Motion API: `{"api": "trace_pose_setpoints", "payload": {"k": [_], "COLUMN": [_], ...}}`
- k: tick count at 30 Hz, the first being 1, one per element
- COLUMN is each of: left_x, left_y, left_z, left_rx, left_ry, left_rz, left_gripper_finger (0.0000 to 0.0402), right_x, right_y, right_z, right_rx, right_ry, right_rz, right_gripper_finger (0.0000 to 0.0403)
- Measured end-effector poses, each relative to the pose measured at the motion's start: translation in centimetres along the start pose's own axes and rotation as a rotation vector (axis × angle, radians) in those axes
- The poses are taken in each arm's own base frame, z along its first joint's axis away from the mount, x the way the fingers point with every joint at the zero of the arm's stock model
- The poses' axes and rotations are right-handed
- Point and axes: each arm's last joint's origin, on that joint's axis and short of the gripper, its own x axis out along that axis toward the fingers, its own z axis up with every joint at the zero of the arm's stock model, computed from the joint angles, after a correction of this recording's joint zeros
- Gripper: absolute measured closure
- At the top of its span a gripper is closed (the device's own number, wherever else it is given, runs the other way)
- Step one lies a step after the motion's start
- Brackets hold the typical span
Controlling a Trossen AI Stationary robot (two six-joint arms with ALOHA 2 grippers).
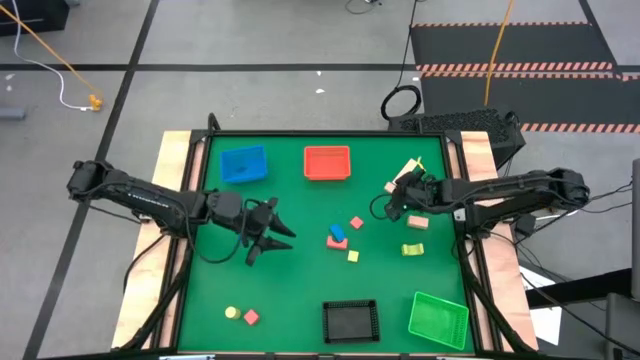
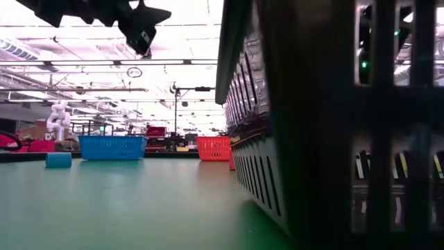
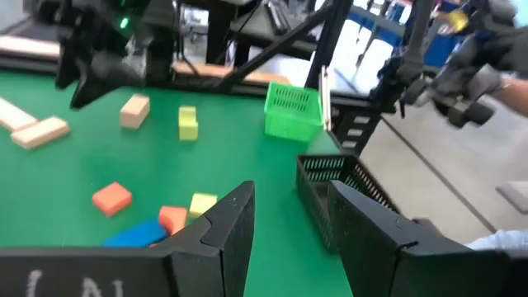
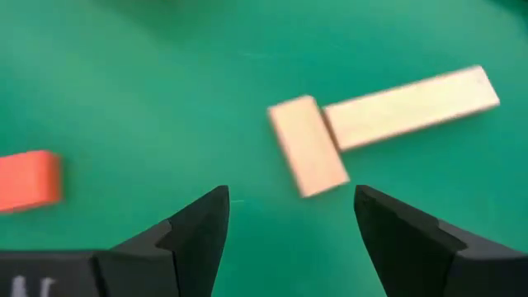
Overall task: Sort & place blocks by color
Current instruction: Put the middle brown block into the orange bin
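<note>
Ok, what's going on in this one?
Two robot arms are sorting small blocks into coloured trays. The right gripper is open, hovering just above two tan wooden blocks on the green table, holding nothing. The left gripper is open and empty too, above the table's left side. The blue tray and red tray look empty; blocks are scattered mid-table.

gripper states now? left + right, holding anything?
Left gripper: open, empty, above the mat left of the centre blocks.
Right gripper: open, empty, over the tan blocks.
</note>
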Motion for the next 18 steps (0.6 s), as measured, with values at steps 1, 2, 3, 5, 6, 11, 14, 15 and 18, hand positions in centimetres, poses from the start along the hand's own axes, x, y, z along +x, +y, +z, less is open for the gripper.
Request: {"api": "trace_pose_setpoints", "payload": {"k": [1,2,3,5,6,11,14,15,18], "left_x": [0.0,0.0,0.0,0.0,0.0,0.0,0.0,0.0,0.0], "left_y": [0.0,0.0,0.0,0.0,0.0,0.2,0.3,0.3,0.4], "left_z": [0.1,0.1,0.1,0.2,0.3,0.4,0.4,0.4,0.5], "left_rx": [0.001,-0.002,-0.008,-0.028,-0.037,-0.045,-0.045,-0.045,-0.045], "left_ry": [-0.008,-0.011,-0.014,-0.027,-0.036,-0.056,-0.065,-0.068,-0.074], "left_rz": [0.000,0.000,0.001,0.014,0.029,0.090,0.115,0.127,0.151], "left_gripper_finger": [0.0247,0.0247,0.0247,0.0247,0.0247,0.0247,0.0247,0.0247,0.0247], "right_x": [0.4,0.8,1.1,1.7,2.0,3.4,4.1,4.3,4.8], "right_y": [-0.4,-0.7,-1.1,-1.7,-1.8,-2.4,-3.1,-3.4,-4.0], "right_z": [-0.1,-0.1,-0.2,-0.2,-0.1,0.2,0.2,0.3,0.5], "right_rx": [-0.002,-0.009,-0.016,-0.010,0.002,-0.003,0.008,0.014,0.037], "right_ry": [0.018,0.033,0.051,0.073,0.072,0.051,0.045,0.042,0.028], "right_rz": [-0.010,-0.027,-0.036,-0.039,-0.022,0.079,0.086,0.081,0.095], "right_gripper_finger": [0.0151,0.0151,0.0151,0.0151,0.0151,0.0151,0.0151,0.0151,0.0151]}}
